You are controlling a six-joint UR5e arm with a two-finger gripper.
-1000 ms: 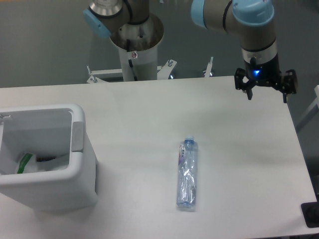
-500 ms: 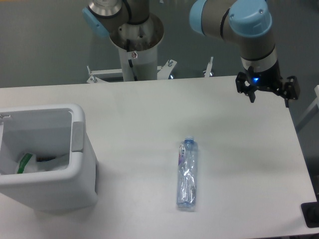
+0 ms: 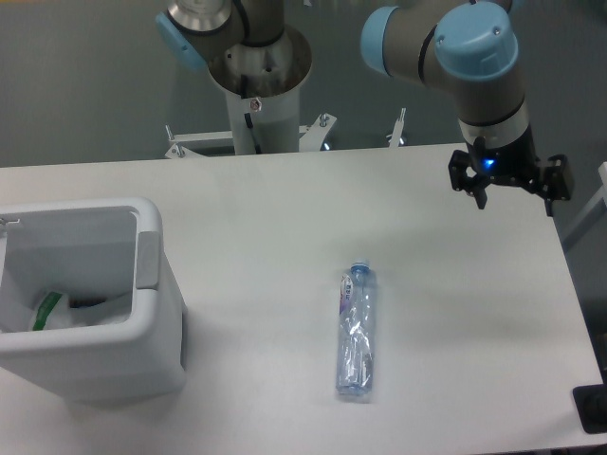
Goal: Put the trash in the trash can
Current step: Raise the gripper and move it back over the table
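The gripper point(image 3: 513, 192) hangs released above the tabletop's point(image 3: 285, 218) far right edge, well apart from the bottle point(image 3: 356, 330) lying mid-table and the trash can point(image 3: 142, 313) holding the wrapper point(image 3: 47, 310) at the left edge.

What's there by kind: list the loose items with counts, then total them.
Trash can: 1
Crushed clear bottle, lying on the table: 1
White wrapper with green strip, inside the can: 1
Total: 3

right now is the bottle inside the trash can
No, the crushed bottle lies flat on the table, well apart from the trash can, which holds only the wrapper.
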